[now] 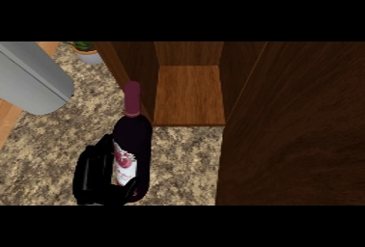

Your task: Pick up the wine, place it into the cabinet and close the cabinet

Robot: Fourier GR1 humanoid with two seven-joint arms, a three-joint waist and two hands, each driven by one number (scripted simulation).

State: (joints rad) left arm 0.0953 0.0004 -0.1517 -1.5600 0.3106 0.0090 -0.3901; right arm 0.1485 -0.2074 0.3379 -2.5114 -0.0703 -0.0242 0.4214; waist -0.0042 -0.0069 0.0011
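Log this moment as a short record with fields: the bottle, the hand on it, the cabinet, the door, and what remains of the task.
wine bottle: dark bottle with a maroon capsule and a pale label, neck pointing toward the cabinet
holding hand: black hand curled round the bottle's lower part; which hand it is cannot be told
cabinet: wooden cabinet open, its shelf bare where visible
cabinet door: door swung open at the view's right
counter: speckled stone counter
other items: grey object at upper left, potted plant behind it
task left: bottle not yet inside; door not yet closed

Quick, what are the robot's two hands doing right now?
Black hand: curled round the dark glass wine bottle; which hand it is cannot be told.
Other hand: not in view.
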